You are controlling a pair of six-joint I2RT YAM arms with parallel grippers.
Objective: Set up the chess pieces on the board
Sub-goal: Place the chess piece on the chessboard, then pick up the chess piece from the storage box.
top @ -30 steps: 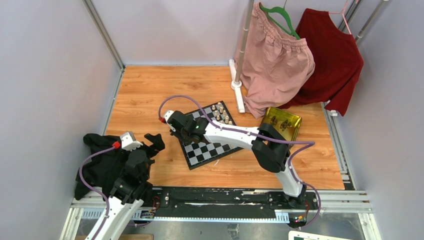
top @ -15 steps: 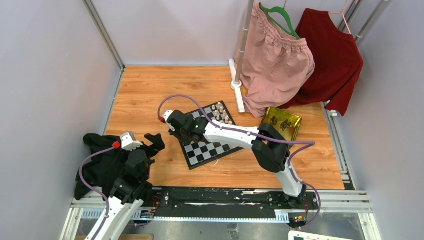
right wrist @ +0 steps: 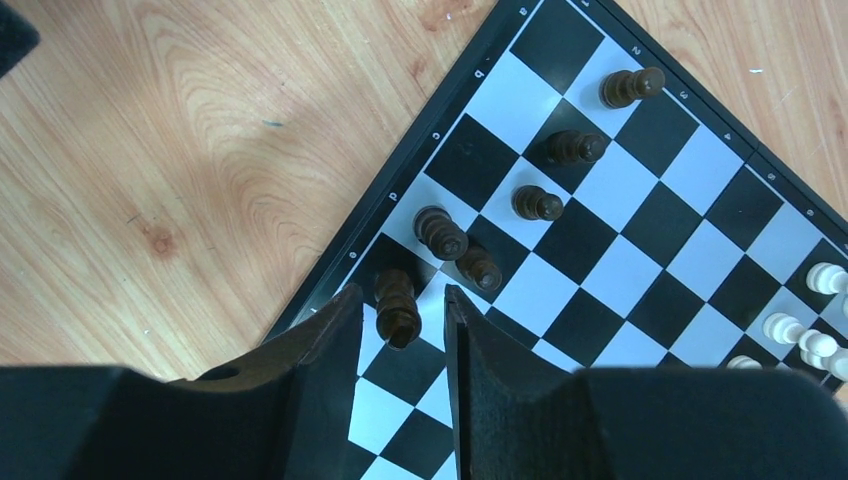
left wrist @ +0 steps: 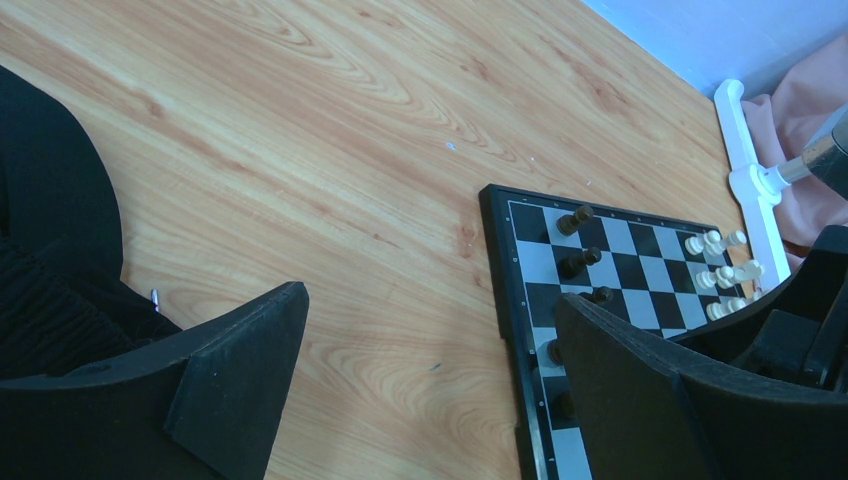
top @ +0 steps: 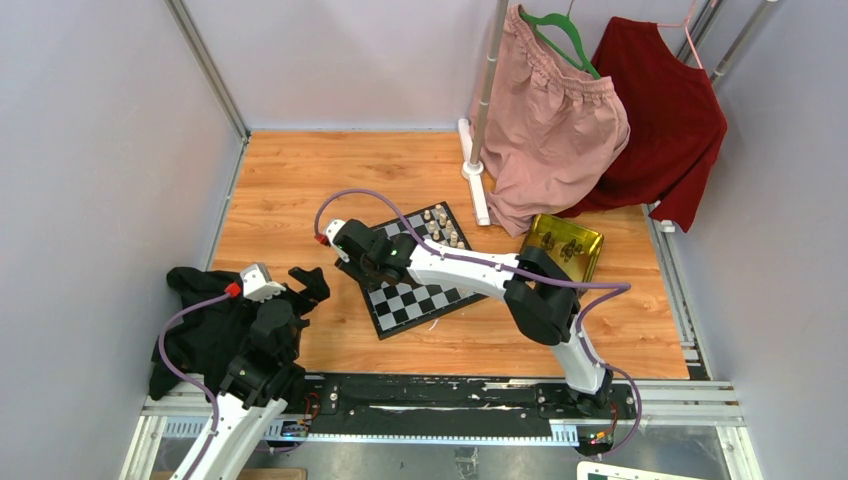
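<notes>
**Right tool easing off a dark piece at the board's edge**

Right tool [right wrist: 400, 292] has been spreading over the last second, and its two fingers now stand apart on either side of a dark piece [right wrist: 397, 310] that rests upright on a square in the edge row of the board [right wrist: 585, 240]. Daylight shows between the piece and the finger on the right of the wrist view. On the other side the gap is too thin to judge, so that finger may still be brushing it. From above, the right arm has hardly shifted in that time, so the change is in the jaws alone. That reads as a release, not a reach.

For the task, this looks like one more man placed. Five other dark pieces [right wrist: 538, 203] already stand on the squares beside it in a diagonal run along that corner, and the cream pieces [right wrist: 820, 280] are grouped at the opposite side. More seem to wait in the gold tray [top: 565, 245] past the board's far corner. The likely next call is a straight lift clear, without tipping the close neighbour.

Left tool [left wrist: 430, 310] hangs spread wide and empty over the bench [left wrist: 330, 130], next to the black cloth [top: 195, 320] and off the board's near corner.
</notes>
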